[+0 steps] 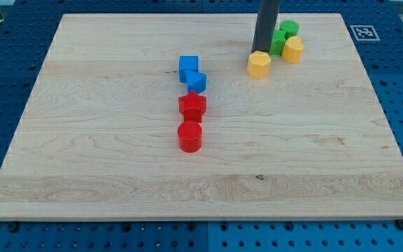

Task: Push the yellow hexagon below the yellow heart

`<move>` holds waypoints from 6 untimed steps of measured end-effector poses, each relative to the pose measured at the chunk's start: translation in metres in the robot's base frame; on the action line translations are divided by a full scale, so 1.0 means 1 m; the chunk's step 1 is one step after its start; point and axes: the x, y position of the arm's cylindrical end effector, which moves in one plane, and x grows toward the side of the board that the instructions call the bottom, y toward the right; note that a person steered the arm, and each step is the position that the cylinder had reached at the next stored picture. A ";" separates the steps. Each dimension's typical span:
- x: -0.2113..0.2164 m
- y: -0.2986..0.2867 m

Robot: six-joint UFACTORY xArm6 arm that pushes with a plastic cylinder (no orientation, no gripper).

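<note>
The yellow hexagon [259, 64] lies on the wooden board [103, 175] at the view's upper right. The yellow heart [293, 49] sits just to its right and slightly higher in the view. My dark rod comes down from the top edge, and my tip [262, 52] stands right at the hexagon's upper edge, touching it or nearly so. The tip is to the left of the heart, with a small gap between them.
Two green blocks [289, 29] [278, 43] sit close behind the heart, beside the rod. A blue cube [188, 67], a blue block [196, 81], a red star [192, 106] and a red cylinder [189, 136] form a column mid-board. A black-and-white marker [361, 31] sits at the top right corner.
</note>
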 end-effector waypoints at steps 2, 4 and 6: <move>0.014 -0.044; 0.039 -0.044; 0.058 -0.021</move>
